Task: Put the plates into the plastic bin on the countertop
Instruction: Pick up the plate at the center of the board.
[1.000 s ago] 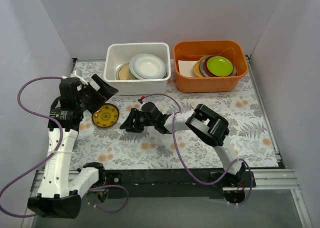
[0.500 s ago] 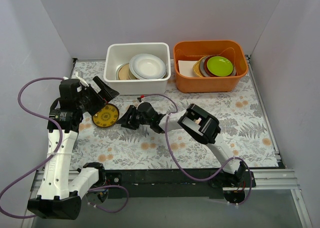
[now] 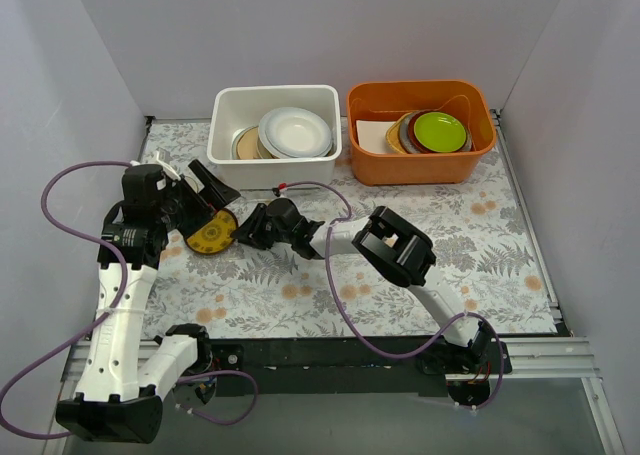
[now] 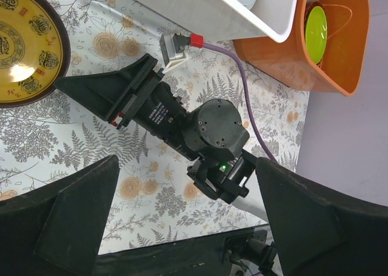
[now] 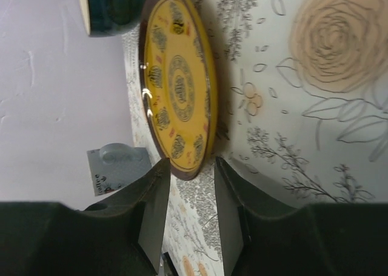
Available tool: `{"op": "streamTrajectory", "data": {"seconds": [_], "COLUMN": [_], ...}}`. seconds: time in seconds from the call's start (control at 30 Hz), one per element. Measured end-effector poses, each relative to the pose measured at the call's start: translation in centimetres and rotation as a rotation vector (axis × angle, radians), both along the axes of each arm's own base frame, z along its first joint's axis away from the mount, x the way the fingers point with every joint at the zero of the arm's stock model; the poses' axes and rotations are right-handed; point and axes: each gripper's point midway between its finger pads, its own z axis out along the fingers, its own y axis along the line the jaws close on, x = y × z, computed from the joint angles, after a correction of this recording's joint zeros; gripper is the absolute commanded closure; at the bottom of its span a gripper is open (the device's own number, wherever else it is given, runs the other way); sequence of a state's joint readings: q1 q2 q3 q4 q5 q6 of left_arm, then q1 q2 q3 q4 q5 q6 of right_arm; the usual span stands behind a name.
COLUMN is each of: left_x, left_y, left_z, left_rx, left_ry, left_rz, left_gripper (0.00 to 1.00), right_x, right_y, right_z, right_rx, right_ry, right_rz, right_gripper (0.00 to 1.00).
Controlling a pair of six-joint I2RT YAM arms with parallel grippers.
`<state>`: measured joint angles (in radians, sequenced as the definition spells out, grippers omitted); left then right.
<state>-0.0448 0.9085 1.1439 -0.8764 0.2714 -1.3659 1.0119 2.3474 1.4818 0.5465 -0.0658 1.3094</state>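
Observation:
A small dark-yellow patterned plate point(image 3: 210, 233) point(image 4: 24, 45) point(image 5: 179, 82) lies on the fern-print countertop point(image 3: 420, 235), left of centre. My right gripper point(image 3: 246, 229) point(image 5: 189, 167) reaches in low from the right. Its jaws stand a little apart, and the plate's near rim sits just inside their tips without being clamped. My left gripper point(image 3: 205, 203) point(image 4: 185, 167) hovers wide open over the plate's left side, holding nothing. The white plastic bin point(image 3: 275, 167) point(image 4: 200, 9) at the back holds a white plate point(image 3: 295, 130) leaning on a woven one point(image 3: 245, 143).
An orange tub point(image 3: 420, 165) point(image 4: 285, 57) stands right of the white bin, with a stack topped by a lime-green plate point(image 3: 440, 130). The right arm's purple cable point(image 3: 340, 275) loops over the cloth. Grey walls close in the left, back and right.
My right gripper has slid left up to the yellow plate and narrowed its jaws around the rim. My left gripper has shifted slightly down toward the plate.

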Motion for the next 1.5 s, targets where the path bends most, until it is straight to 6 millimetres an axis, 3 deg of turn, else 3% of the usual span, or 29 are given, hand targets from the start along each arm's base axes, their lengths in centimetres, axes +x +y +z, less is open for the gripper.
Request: {"op": "streamTrajectory", "data": {"seconds": [0.13, 0.3, 0.5, 0.73, 0.93, 1.5], "left_x": [0.0, -0.2, -0.2, -0.4, -0.7, -1.6], "left_y": [0.0, 0.0, 0.0, -0.2, -0.4, -0.8], "left_z": [-0.2, -0.8, -1.0, -1.6, -2.0, -3.1], "left_rx": [0.002, 0.006, 0.01, 0.004, -0.004, -0.019], "left_ry": [0.005, 0.016, 0.018, 0.033, 0.041, 0.048], "left_rz": [-0.001, -0.007, -0.014, -0.023, -0.035, -0.054], "left_gripper": [0.04, 0.04, 0.03, 0.03, 0.04, 0.04], "right_x": [0.0, 0.2, 0.8, 1.1, 1.1, -2.3], "right_y": [-0.5, -0.3, 1.0, 1.7, 1.4, -7.8], "right_z": [-1.3, -1.4, -1.5, -2.1, -2.4, -2.5], "right_rx": [-0.054, -0.073, -0.076, -0.115, -0.132, -0.191], "right_ry": [0.017, 0.012, 0.004, 0.007, 0.007, 0.0], "right_rz": [-0.026, -0.048, -0.054, -0.071, -0.084, -0.127], "right_gripper": [0.6, 0.61, 0.65, 0.88, 0.95, 0.97]}}
